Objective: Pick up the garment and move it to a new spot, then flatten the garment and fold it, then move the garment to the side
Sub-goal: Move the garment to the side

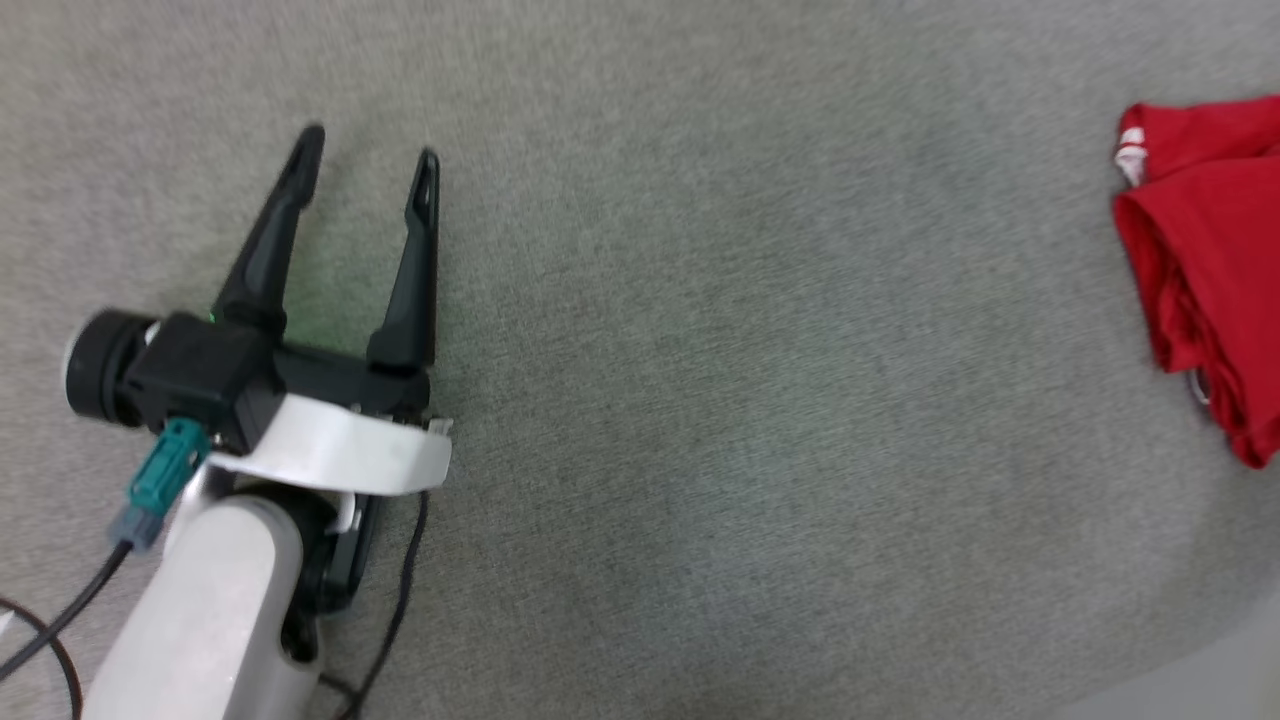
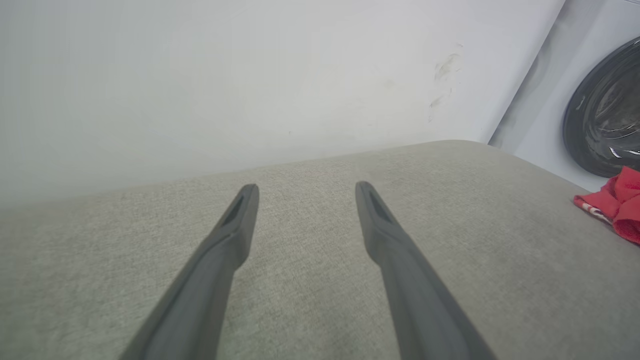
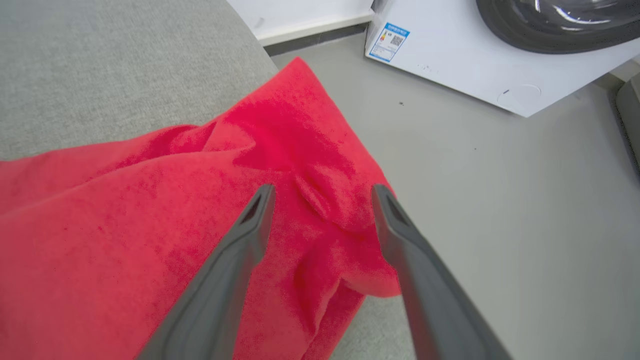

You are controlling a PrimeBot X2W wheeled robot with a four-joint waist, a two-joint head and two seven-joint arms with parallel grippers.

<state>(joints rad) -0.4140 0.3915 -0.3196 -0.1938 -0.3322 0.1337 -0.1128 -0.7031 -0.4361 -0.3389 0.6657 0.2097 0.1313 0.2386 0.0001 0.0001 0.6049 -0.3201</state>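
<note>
The red garment [image 1: 1205, 260] lies bunched at the right edge of the grey cushioned surface [image 1: 700, 400], a bit of white trim showing at its top left. The left wrist view catches it as a small red heap [image 2: 617, 202] far to the right. My left gripper [image 1: 368, 155] hovers open over bare grey fabric at the left, well away from the garment. In the right wrist view my right gripper [image 3: 322, 192] is open, its two fingers spread above a raised fold of the red garment [image 3: 150, 225], with cloth lying between them but not pinched.
A white washing machine [image 3: 500, 55] with a dark round door [image 2: 607, 110] stands on the grey floor [image 3: 500, 200] just past the surface's edge. A white wall [image 2: 250, 75] runs behind the surface. The garment's corner hangs over that edge.
</note>
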